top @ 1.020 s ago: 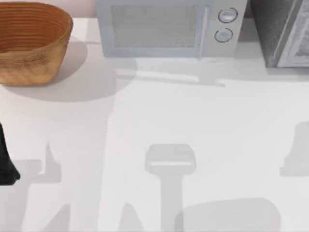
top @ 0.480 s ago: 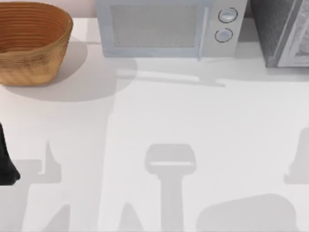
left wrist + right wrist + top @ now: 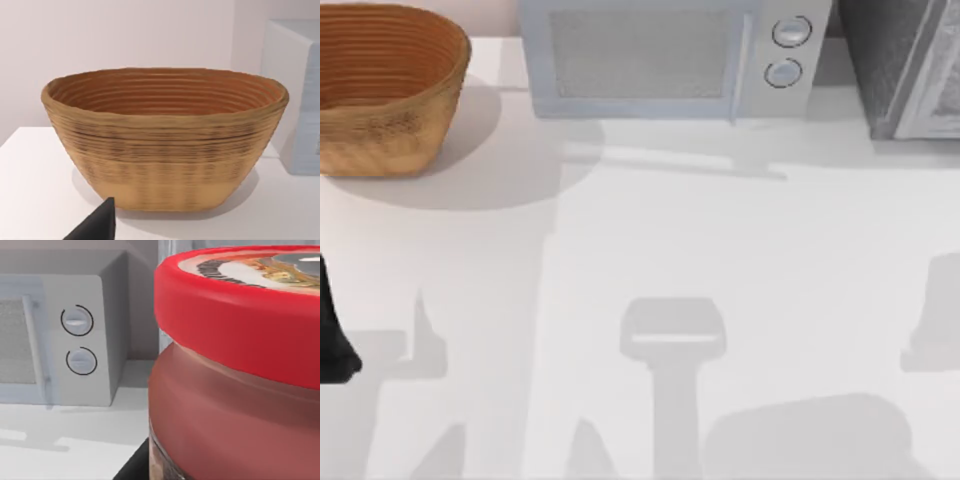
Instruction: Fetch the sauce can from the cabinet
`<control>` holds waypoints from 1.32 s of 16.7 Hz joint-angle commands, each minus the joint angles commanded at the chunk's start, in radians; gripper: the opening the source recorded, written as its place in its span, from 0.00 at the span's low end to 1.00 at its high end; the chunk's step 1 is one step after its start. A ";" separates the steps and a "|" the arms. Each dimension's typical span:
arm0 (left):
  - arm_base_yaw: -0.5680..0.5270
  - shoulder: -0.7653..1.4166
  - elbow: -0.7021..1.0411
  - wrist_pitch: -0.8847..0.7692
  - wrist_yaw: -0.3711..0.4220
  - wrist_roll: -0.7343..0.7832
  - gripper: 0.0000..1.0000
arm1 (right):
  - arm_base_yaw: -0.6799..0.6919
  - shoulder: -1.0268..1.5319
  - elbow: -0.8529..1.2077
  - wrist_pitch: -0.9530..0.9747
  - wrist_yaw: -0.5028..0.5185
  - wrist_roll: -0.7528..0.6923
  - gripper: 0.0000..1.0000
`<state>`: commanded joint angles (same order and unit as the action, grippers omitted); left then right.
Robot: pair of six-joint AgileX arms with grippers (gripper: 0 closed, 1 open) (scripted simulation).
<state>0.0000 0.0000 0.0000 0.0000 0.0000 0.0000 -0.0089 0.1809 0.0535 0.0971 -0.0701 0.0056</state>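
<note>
Going across the bench (image 3: 740, 260): woven basket (image 3: 385, 85) in the far left corner, left arm (image 3: 332, 330) parked at the left edge, can't tell its hand's state. Microwave (image 3: 665, 60) along the far edge, cabinet (image 3: 905, 65) in the far right corner. Right wrist view has the sauce can (image 3: 240, 370) right up close, upright; can't tell if that hand grips it.

A woven wicker oval basket (image 3: 382, 90) sits at the back left of the flat white desk (image 3: 650, 250). To its right, along the back edge, stands the pale box-shaped microwave with two round knobs (image 3: 670, 60), and right of that the dark speckled cabinet (image 3: 905, 65). The red cylindrical sauce can (image 3: 240, 370) is close before the right wrist camera, the microwave behind it.
</note>
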 joint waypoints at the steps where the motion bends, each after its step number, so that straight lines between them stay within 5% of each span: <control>1: 0.000 0.000 0.000 0.000 0.000 0.000 1.00 | -0.003 0.051 0.017 0.030 -0.020 0.001 0.00; 22: 0.000 0.000 0.000 0.000 0.000 0.000 1.00 | -0.085 1.079 0.413 0.708 -0.451 0.008 0.00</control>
<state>0.0000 0.0000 0.0000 0.0000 0.0000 0.0000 -0.0938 1.2597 0.4662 0.8052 -0.5210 0.0133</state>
